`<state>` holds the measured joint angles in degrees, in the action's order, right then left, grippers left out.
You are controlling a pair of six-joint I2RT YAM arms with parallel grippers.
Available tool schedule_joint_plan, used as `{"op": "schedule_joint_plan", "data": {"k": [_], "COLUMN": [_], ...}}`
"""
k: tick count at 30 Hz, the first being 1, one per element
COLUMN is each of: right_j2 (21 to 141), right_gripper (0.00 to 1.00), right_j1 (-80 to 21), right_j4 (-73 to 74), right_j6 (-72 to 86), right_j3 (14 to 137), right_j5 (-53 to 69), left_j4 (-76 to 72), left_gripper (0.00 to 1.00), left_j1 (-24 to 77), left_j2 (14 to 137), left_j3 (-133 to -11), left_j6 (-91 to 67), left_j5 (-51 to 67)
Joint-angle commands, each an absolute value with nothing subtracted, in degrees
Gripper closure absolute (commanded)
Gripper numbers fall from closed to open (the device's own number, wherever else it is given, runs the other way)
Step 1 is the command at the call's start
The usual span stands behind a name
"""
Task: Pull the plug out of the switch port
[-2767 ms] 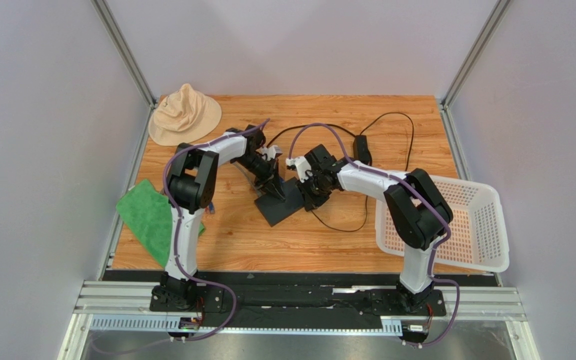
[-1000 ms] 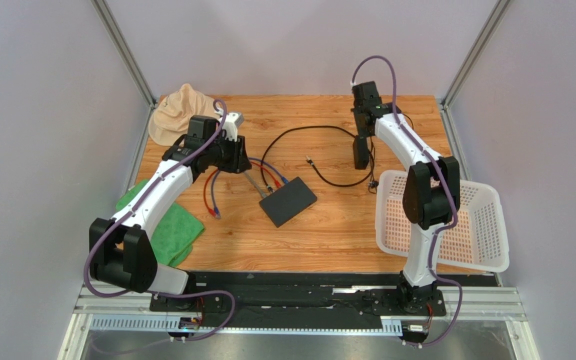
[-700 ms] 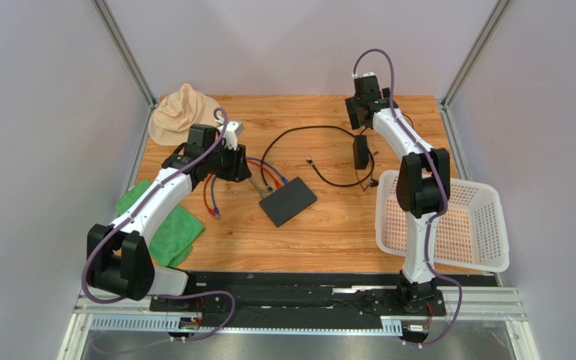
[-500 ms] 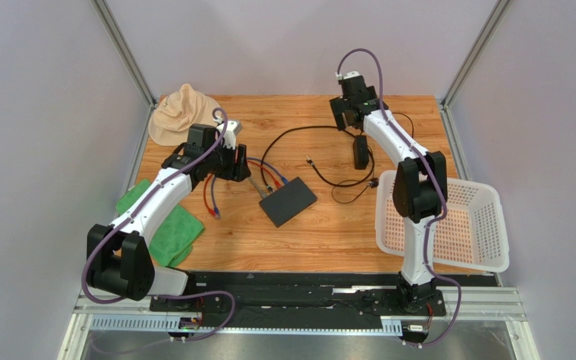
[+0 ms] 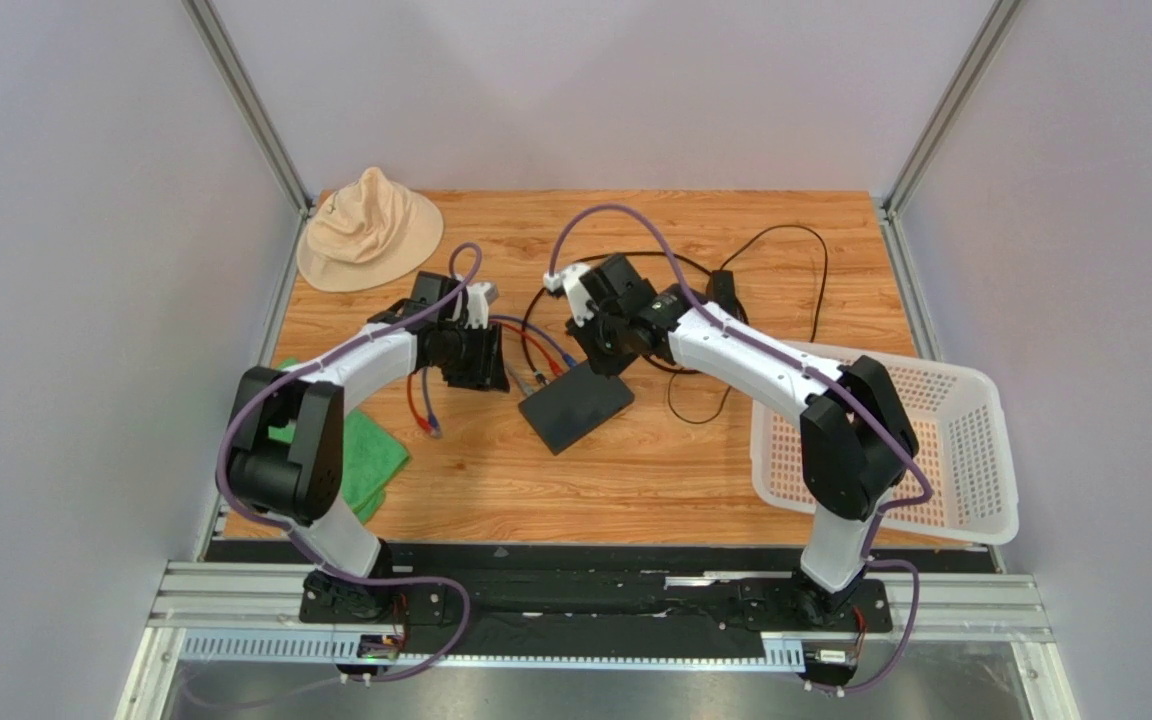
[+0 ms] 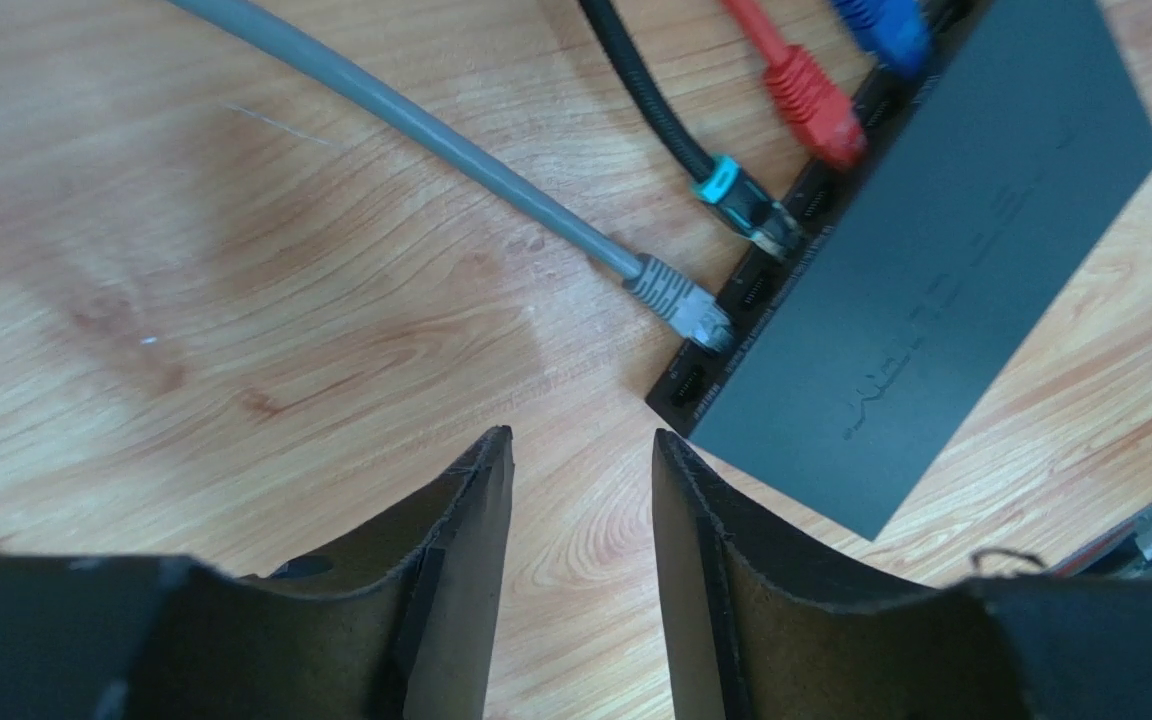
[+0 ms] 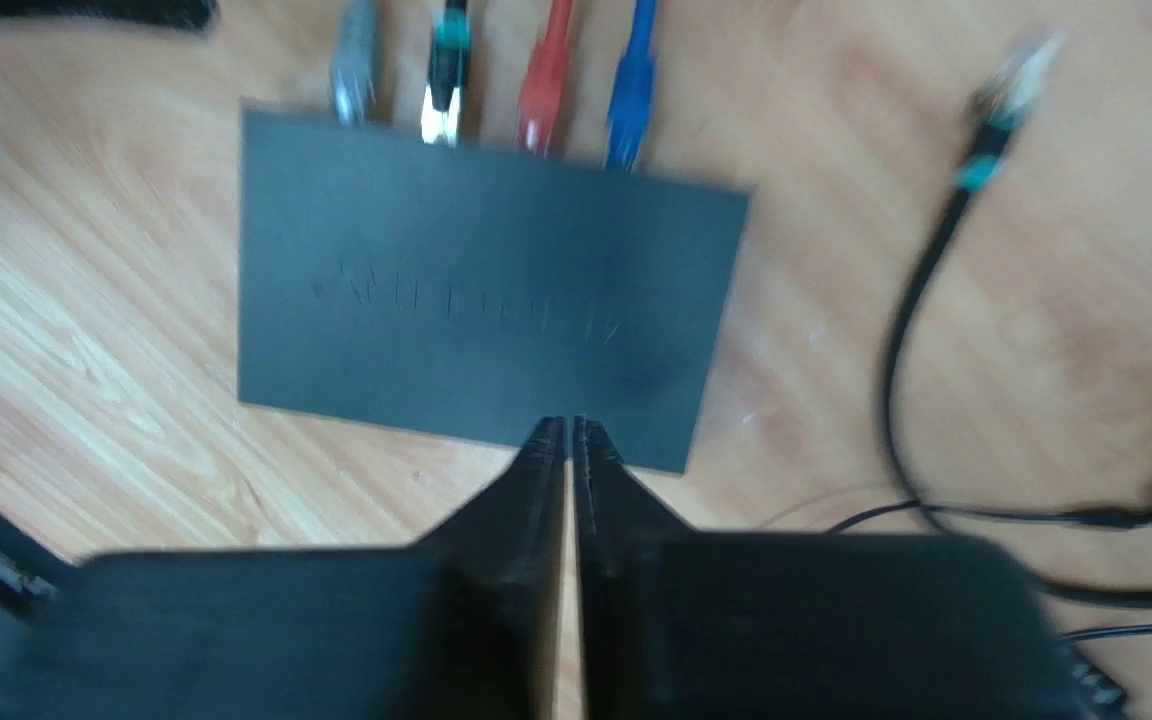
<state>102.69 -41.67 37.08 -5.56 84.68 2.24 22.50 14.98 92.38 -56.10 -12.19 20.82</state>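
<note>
The wood-grain table (image 5: 657,480) carried a flat matte-black rectangular switch (image 5: 578,405) lying askew near its middle. Four plugs met the switch's socket edge side by side: a grey cable (image 6: 432,150), a black cable with a teal collar (image 6: 657,105), a red cable (image 6: 800,90) and a blue cable (image 6: 883,30), all trailing off across the boards. Far to the left of the switch and beyond it sat a floppy beige cloth hat (image 5: 369,228). Left of the switch and nearer lay a crumpled green cloth (image 5: 372,458). Beyond the switch to the right lay a small black power adapter (image 5: 720,288) with its thin black lead (image 5: 815,278) looping. Well to the right sat a white perforated plastic basket (image 5: 973,450), overhanging the table's edge.
</note>
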Motion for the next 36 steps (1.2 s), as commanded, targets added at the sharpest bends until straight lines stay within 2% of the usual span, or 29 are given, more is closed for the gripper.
{"op": "schedule_joint_plan", "data": {"k": [1,5,14,19,27,36], "right_j2": [103.8,103.5,105.3,106.3,109.5,112.4], "right_gripper": [1.0,1.0,1.0,1.0,1.0,1.0], "right_j1": [-40.5,-40.5,-40.4,-39.9,-39.1,-38.1], "right_j4": [39.6,40.2,38.1,36.6,35.7,34.8], "right_j6": [-3.6,-3.1,-5.8,-5.9,-5.7,-6.9], "right_j3": [79.0,74.3,73.3,74.5,79.4,83.5], "right_j5": [6.7,4.9,1.1,-4.4,-8.0,-13.0], "left_j4": [22.8,22.4,24.8,25.6,26.4,31.9], "left_gripper": [0.54,0.69,0.76,0.86,0.9,0.92], "left_j1": [15.8,17.5,18.0,18.5,21.0,23.6], "left_j2": [96.2,98.7,103.7,104.4,104.6,110.1], "left_j3": [-59.9,-61.0,-63.6,-64.5,-65.7,-73.9], "left_j6": [-12.5,-11.8,-10.8,-9.8,-8.2,-5.7], "left_j5": [24.1,25.7,27.9,29.3,31.6,30.5]}}
